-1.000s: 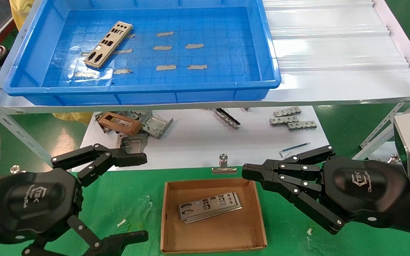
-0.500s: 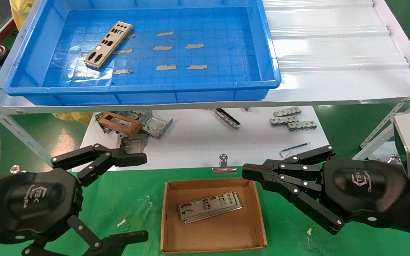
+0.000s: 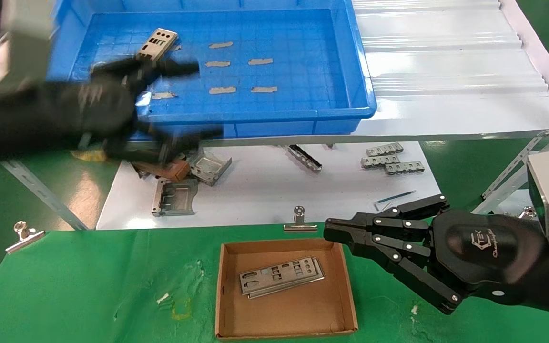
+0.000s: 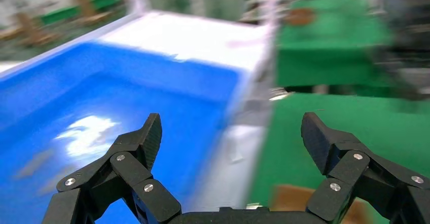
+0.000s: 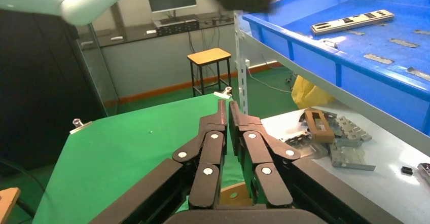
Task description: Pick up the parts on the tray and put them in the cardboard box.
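Note:
One silver-grey part [image 3: 158, 39] lies in the blue tray [image 3: 303, 71] at its far left, its near half hidden by my left arm. It also shows in the right wrist view [image 5: 352, 21]. My left gripper [image 3: 203, 101] is open and empty, blurred, over the tray's front left wall; the left wrist view shows it [image 4: 231, 133] above the tray [image 4: 76, 97]. Two or three parts [image 3: 281, 276] lie stacked in the cardboard box [image 3: 229, 314]. My right gripper [image 3: 329, 231] is shut and empty, just right of the box's far corner, and also shows in its own wrist view [image 5: 226, 105].
A white corrugated sheet [image 3: 446, 71] lies right of the tray on the shelf. Below it, a white board [image 3: 265, 190] holds grey brackets [image 3: 210, 166], a brown frame [image 3: 169, 170] and small metal strips [image 3: 391, 162]. Metal clips [image 3: 299, 221] [image 3: 23, 236] hold the green cloth [image 3: 88, 286].
My left arm has swung up from the table's front left to the tray's front left wall, still open. The right arm and the parts have not moved.

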